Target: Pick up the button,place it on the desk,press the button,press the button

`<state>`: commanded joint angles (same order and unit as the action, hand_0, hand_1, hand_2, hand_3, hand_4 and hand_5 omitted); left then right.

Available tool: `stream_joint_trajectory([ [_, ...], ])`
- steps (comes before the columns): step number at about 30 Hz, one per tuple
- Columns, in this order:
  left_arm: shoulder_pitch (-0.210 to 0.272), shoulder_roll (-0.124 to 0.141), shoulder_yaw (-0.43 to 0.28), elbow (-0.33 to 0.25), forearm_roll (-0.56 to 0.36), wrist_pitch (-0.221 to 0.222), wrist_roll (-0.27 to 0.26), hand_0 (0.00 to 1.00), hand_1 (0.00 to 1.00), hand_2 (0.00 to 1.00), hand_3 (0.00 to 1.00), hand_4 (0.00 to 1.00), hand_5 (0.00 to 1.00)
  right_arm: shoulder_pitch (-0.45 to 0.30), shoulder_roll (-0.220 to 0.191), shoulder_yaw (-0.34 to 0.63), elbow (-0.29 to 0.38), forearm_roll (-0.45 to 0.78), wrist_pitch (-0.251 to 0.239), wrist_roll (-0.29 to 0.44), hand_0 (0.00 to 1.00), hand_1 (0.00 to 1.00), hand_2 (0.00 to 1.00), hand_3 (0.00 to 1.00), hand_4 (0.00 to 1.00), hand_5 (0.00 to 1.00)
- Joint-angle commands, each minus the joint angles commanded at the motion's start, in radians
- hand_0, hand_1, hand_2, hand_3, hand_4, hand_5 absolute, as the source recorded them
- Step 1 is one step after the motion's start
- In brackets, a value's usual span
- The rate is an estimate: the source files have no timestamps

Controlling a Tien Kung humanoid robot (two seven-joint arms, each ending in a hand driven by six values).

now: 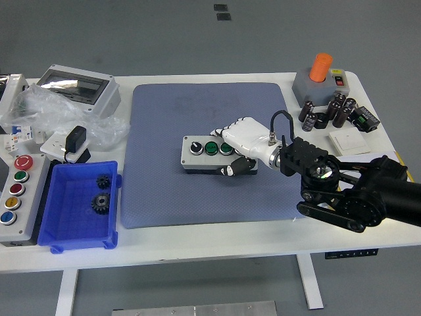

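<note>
Head view, single frame. White worktop [263, 230] carries a blue-grey mat [164, 191] at centre. Grey button box [209, 155] is seen lying flat on the mat, approx. mid-mat, long side running left-right. On its top face a black knob at the left end and two green buttons beside it are visible; the right end is covered.

Right hand [242, 146], white-shelled on a black arm entering from the right, is laid over the right end of the button box. Fingers [227, 131] are curled down over the box's top and far edge, and a dark thumb tip is seen against the near face. Hand is thus closed around the box end; contact is apparent, though whether the box is gripped firmly or only rested on cannot be told. Box appears to sit on the mat, not lifted.

Left hand: not in view.

Other items noted, none touched:
- Blue bin [66, 230], left-front, with two dark gears [100, 202] inside.
- Grey control box [18, 196] w/ red, green, yellow, blue buttons at the far left edge.
- Clear-lidded enclosure [82, 89] and plastic bags, rear left.
- Black adapter [77, 138] near them.
- Grey unit w/ orange cap [321, 78], rear right.
- Cluster of dark capacitors [329, 112] just in front of it.
- White wall switch [348, 141] beside the arm.
</note>
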<state>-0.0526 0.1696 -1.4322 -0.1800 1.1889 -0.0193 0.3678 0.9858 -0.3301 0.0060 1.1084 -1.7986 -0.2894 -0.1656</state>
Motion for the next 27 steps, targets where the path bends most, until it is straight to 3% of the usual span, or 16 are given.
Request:
stream_joint_trajectory([
  [5, -0.001, 0.000, -0.002, 0.000, 0.002, -0.001, 0.000, 0.641, 0.651, 0.571, 0.622, 0.579, 0.233, 0.003, 0.000, 0.002, -0.003, 0.000, 0.015, -0.002, 0.736, 0.682, 0.710, 0.770, 0.662, 0.002],
  [6, -0.001, 0.000, -0.003, 0.000, 0.003, -0.001, 0.000, 0.642, 0.651, 0.569, 0.622, 0.578, 0.232, 0.003, 0.000, 0.002, -0.004, 0.001, 0.017, -0.002, 0.743, 0.692, 0.729, 0.819, 0.677, 0.002],
  [11, -0.001, 0.000, -0.004, 0.000, 0.005, -0.002, 0.000, 0.642, 0.651, 0.569, 0.622, 0.578, 0.232, 0.004, 0.001, 0.003, -0.007, 0.005, 0.028, -0.002, 0.743, 0.692, 0.729, 0.819, 0.677, 0.002],
  [12, 0.000, 0.001, -0.004, 0.000, 0.005, -0.003, 0.000, 0.641, 0.651, 0.567, 0.621, 0.578, 0.233, 0.004, 0.001, 0.004, -0.007, 0.005, 0.029, -0.002, 0.769, 0.726, 0.775, 0.872, 0.714, 0.002],
  [17, 0.000, 0.001, -0.005, 0.000, 0.007, -0.005, -0.001, 0.641, 0.651, 0.567, 0.621, 0.578, 0.233, 0.005, 0.000, 0.009, -0.011, 0.009, 0.038, -0.002, 0.769, 0.726, 0.775, 0.872, 0.714, 0.002],
  [18, 0.000, 0.001, -0.006, 0.000, 0.007, -0.006, -0.001, 0.643, 0.651, 0.560, 0.619, 0.577, 0.232, 0.005, 0.000, 0.009, -0.012, 0.010, 0.039, -0.002, 0.811, 0.756, 0.812, 0.922, 0.749, 0.002],
  [23, 0.000, 0.001, -0.009, 0.000, 0.010, -0.010, 0.001, 0.643, 0.651, 0.560, 0.619, 0.577, 0.232, 0.007, -0.001, 0.014, -0.013, 0.012, 0.045, -0.003, 0.811, 0.756, 0.812, 0.922, 0.749, 0.002],
  [24, 0.000, 0.001, -0.010, 0.000, 0.010, -0.012, 0.001, 0.643, 0.651, 0.552, 0.618, 0.577, 0.231, 0.008, -0.002, 0.015, -0.013, 0.013, 0.047, -0.004, 0.827, 0.771, 0.848, 0.989, 0.796, 0.025],
  [27, 0.000, 0.001, -0.012, 0.000, 0.011, -0.016, 0.002, 0.643, 0.651, 0.552, 0.618, 0.577, 0.231, 0.009, -0.003, 0.016, -0.014, 0.014, 0.051, -0.005, 0.827, 0.771, 0.848, 0.989, 0.796, 0.025],
])
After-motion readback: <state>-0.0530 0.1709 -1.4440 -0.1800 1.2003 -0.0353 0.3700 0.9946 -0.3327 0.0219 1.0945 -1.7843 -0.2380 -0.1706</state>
